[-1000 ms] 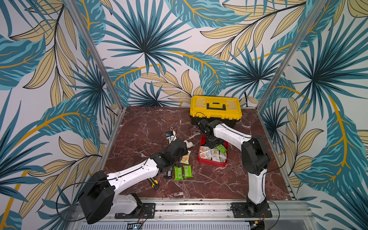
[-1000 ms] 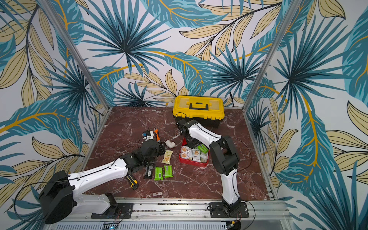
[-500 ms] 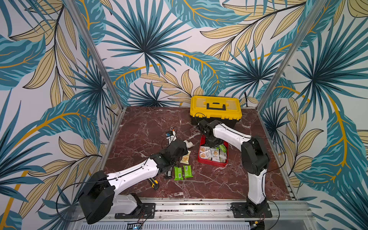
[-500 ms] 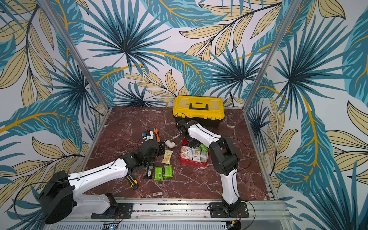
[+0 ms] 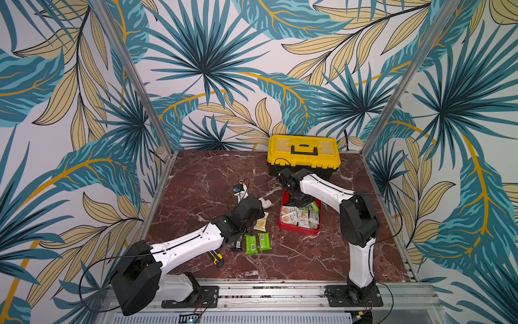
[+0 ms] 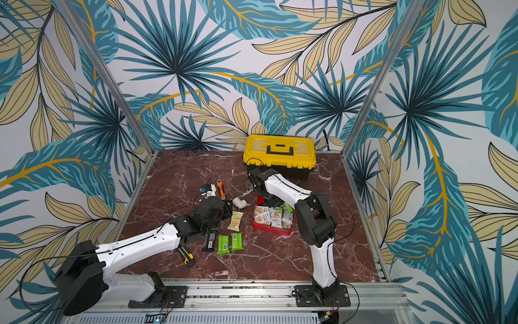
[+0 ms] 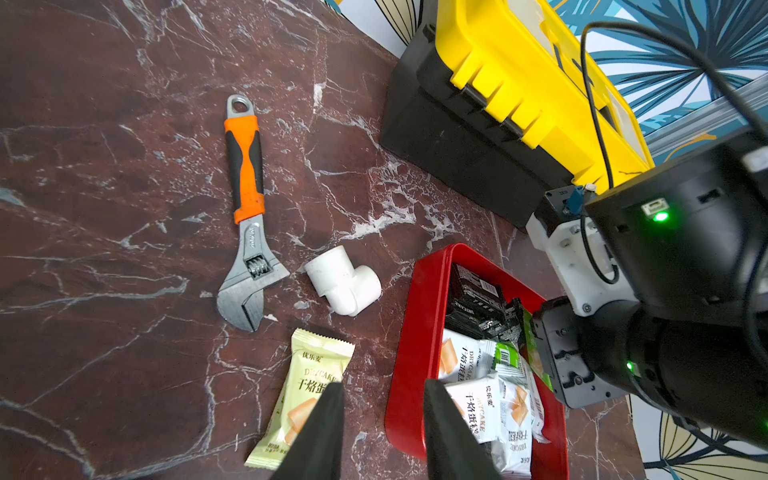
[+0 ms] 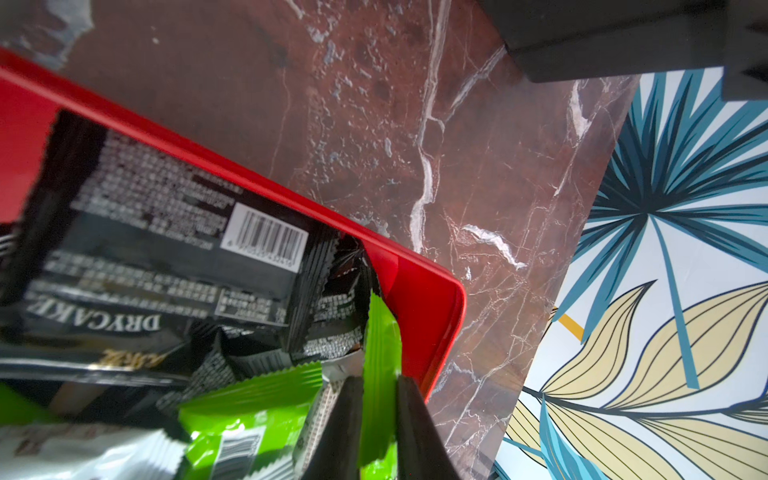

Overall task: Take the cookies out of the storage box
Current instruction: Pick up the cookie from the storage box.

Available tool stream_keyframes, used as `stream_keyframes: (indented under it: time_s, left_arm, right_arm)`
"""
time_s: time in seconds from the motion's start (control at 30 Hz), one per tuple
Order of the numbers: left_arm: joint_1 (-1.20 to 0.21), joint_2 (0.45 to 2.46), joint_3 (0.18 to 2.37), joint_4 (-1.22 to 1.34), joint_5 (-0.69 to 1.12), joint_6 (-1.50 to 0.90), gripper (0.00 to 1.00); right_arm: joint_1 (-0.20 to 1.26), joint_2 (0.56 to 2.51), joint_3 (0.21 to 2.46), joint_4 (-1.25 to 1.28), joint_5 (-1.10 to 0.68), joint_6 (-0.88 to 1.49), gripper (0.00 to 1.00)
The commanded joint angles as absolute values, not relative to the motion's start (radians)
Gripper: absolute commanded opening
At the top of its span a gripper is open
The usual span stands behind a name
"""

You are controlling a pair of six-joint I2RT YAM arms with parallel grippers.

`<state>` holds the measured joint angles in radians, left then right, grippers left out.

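Observation:
The red storage box (image 5: 298,230) (image 6: 272,229) sits right of centre, holding several cookies (image 5: 297,217) in white, black and green wrappers. My right gripper (image 8: 378,382) reaches into its far corner and is shut on the edge of a green cookie packet (image 8: 380,345), beside the red wall (image 8: 440,299). Outside the box lie a cream packet (image 5: 261,221) (image 7: 307,390), two green packets (image 5: 251,244) (image 5: 264,241) and a black one (image 6: 210,241). My left gripper (image 7: 382,386) hangs open and empty between the cream packet and the box's left wall (image 7: 415,332).
A yellow-and-black toolbox (image 5: 304,153) stands at the back, close behind the right arm. An orange-handled wrench (image 7: 247,208) and a white pipe elbow (image 7: 345,282) lie left of the box. A yellow utility knife (image 5: 217,258) lies by the left forearm.
The right gripper's jaws have closed onto the green packet in the box's far corner. The left arm has hardly moved.

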<state>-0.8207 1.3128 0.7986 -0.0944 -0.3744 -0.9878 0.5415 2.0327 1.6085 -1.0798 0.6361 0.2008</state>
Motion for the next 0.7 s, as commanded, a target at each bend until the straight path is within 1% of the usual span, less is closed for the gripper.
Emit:
stream_keyframes:
  time_s: [0.0,0.1,0.23,0.33,0.47,0.67]
  left_arm:
    - [-0.818,1.314,0.785,-0.088,-0.381,-0.992,0.36]
    - [-0.817,1.321,0.789,-0.086,-0.377,-0.991,0.36]
    - [-0.818,1.327,0.795,-0.084,-0.374,-0.991,0.36]
    - [-0.818,1.328,0.794,-0.083,-0.374,-0.991,0.36]
    - [-0.816,1.331,0.795,-0.079,-0.373,-0.992,0.36]
    - [-0.818,1.335,0.795,-0.077,-0.368,-0.993,0.36]
  right_arm:
    - [0.545,2.009,1.623,-1.113,0.659,0.203,0.17]
    - [0.546,2.023,1.621,-1.114,0.661,0.202,0.18]
    - [0.545,2.043,1.61,-1.113,0.672,0.205,0.27]
    - [0.54,2.05,1.602,-1.112,0.673,0.209,0.31]
    - [0.538,2.052,1.597,-1.112,0.676,0.213,0.33]
    - [0.532,2.062,1.584,-1.107,0.666,0.214,0.33]
